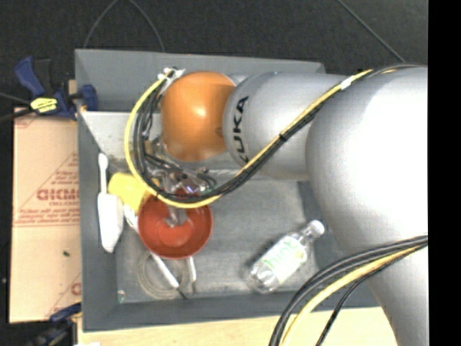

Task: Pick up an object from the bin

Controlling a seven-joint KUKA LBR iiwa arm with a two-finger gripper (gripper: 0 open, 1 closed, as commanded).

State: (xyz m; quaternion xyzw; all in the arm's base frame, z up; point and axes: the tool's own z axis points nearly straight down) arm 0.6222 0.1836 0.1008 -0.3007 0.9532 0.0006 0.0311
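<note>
Bin (pixel 252 207): red bowl (pixel 189 241) under gripper (pixel 173 209), clear bottle (pixel 282 259) right; grip state unclear.

The grey metal bin (pixel 248 207) carries everything here; its floor is bare through the middle and toward the right wall. A red bowl (pixel 175 231) sits on the floor left of centre, open side up. Touching it on the upper left is a yellow thing (pixel 125 188), its shape partly hidden. Along the left wall lies a long white thing (pixel 109 220), just beside the yellow one. Near the front left corner rests a clear ring-shaped thing (pixel 160 277) with a white stick across it, just below the bowl. A clear plastic bottle (pixel 284 259) lies on its side toward the front right, cap pointing up and right, well apart from the rest.
</note>
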